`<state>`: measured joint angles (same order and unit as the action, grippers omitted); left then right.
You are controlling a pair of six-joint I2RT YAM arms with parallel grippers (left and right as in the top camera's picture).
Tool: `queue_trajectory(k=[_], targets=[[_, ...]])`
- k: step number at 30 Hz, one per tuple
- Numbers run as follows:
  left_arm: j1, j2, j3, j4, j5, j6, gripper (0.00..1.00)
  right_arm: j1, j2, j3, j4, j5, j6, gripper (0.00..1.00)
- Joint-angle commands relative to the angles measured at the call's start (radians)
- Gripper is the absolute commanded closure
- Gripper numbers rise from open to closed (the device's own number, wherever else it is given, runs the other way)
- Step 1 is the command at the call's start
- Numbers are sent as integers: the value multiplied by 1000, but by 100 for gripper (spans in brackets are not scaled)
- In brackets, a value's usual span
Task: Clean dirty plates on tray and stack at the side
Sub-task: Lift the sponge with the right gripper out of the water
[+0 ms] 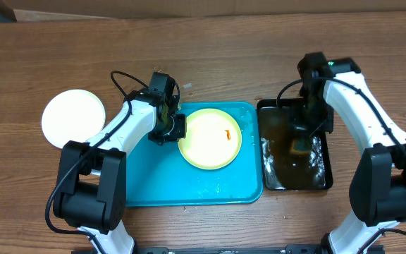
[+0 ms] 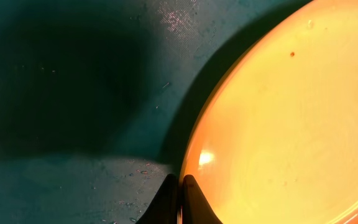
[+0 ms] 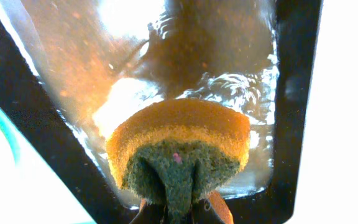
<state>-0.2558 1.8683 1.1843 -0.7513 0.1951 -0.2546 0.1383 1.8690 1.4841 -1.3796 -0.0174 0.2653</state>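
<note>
A pale yellow plate with a small orange-red smear lies on the turquoise tray. My left gripper is shut on the plate's left rim. In the left wrist view the jaws pinch the rim of the yellow plate above the tray. A white plate lies on the table left of the tray; a second white plate does not show apart from it. My right gripper is shut on a yellow-and-green sponge over the water; its fingertips are mostly hidden behind the sponge.
A black tray of brownish water stands right of the turquoise tray, close to its edge; it also shows in the right wrist view. Water drops lie on the turquoise tray's front part. Bare wooden table lies behind.
</note>
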Motion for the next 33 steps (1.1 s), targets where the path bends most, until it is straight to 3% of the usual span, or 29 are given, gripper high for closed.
queue_trajectory(k=[1,3,6,8,17,30,33], targets=[[-8,17,-5,-1,5,8,96,4,-16,35,1,16,19,96],[-8,17,-5,-2,5,8,94,4,-16,34,2,16,31,96],[-8,17,-5,-4,5,8,80,4,-16,31,5,15,57,96],[-8,17,-5,-7,3,9,79,4,-16,23,5,16,57,96],[-9,17,-6,-19,-15,8,87,5,-16,-32,60,21,80,96],[-14,25,-7,-15,-19,8,88,12,-16,-30,62,77,80,96],[-14,25,-10,-14,-23,7,95,12,-16,-30,66,78,79,96]])
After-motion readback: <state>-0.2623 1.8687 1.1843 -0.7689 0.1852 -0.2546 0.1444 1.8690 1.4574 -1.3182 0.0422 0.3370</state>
